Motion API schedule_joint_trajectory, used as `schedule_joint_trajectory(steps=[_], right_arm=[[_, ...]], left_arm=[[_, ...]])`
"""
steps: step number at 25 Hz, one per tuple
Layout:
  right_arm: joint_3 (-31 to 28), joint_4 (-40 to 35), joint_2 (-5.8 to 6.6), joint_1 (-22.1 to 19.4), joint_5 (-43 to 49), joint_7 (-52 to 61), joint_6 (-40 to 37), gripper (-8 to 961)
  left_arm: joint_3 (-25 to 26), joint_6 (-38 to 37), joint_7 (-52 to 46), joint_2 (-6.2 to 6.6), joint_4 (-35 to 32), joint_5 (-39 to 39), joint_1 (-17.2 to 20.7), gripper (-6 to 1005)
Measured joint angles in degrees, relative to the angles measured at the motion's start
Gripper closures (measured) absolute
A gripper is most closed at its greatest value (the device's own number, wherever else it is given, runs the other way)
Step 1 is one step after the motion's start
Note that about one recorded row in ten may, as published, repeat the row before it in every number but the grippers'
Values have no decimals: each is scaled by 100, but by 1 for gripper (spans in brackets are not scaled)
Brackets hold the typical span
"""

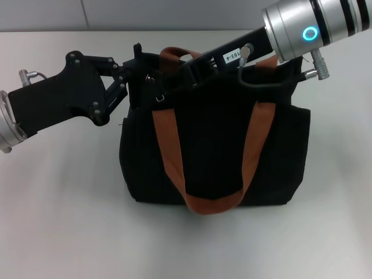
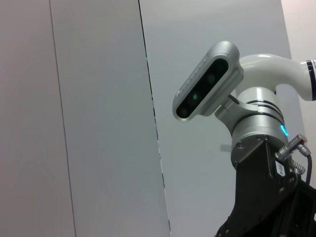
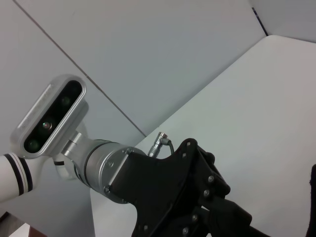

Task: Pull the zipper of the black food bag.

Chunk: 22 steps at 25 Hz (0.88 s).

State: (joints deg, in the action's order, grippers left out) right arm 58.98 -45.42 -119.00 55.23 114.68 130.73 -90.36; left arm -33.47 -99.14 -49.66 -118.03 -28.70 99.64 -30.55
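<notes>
Surface: a plain white tabletop is seen, bounded at its far edge by a grey panelled wall.
Resting on it: the black food bag is stood upright near the middle, somewhat toward the far edge.
Handle: one rust-orange strap is draped down the bag's near face.

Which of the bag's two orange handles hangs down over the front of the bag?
The nearer handle: it droops in a long loop down the black bag's front panel. The other handle arches upright at the top edge, partly hidden behind the right gripper.
</notes>
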Motion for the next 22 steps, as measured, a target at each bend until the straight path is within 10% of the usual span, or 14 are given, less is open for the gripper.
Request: schedule_joint_trajectory(steps=[6, 22], right_arm=[[5, 1, 0, -1, 2, 0, 22, 844], [123, -84, 0, 25, 55, 113, 25, 955]], left_arm=[[-20, -24, 2, -8, -9, -8, 38, 972], [-5, -43, 52, 7, -13, -9, 139, 971]])
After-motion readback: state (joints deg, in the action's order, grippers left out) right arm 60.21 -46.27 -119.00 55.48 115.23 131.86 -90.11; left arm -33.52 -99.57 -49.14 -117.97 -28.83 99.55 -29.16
